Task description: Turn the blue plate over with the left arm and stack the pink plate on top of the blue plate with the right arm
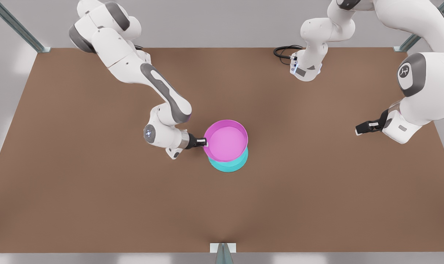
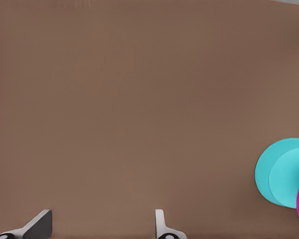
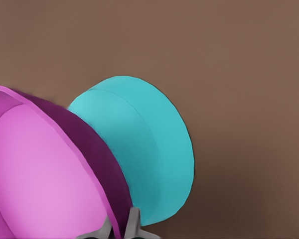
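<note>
Table (image 1: 97, 205) is seen from overhead in front view; both plates are shared by wrist views, closest from the right.

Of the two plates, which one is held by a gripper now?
The pink plate: the right gripper pinches its rim, above the upside-down blue plate, which nothing holds. The left gripper waits open.

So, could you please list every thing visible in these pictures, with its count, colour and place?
pink plate: one, magenta, mid-table, rim up, held over the blue plate, whether touching it I cannot tell.
blue plate: one, cyan, on the table under the pink plate, base up.
table: one, brown, under everything.
cable: one, black, far table edge by an arm's base.
right pincer: one, dark, shut on the pink plate's rim at the front view's left.
left pincer: one, dark, open, waiting above the table at the front view's right.
</note>
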Tool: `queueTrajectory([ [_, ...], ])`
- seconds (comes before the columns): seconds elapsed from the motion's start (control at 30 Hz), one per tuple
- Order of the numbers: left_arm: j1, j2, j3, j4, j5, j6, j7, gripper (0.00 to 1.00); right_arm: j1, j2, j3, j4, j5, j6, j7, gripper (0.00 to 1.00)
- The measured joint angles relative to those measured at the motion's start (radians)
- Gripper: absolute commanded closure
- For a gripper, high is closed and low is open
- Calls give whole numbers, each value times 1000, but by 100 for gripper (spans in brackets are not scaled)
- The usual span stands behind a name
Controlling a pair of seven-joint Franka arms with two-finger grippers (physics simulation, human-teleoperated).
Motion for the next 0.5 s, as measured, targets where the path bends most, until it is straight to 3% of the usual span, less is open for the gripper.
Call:
queueTrajectory([
  [0.5, 1, 0, 0, 0, 0, 1, 27, 0, 117, -33, -76, -59, -3, 181, 130, 79],
])
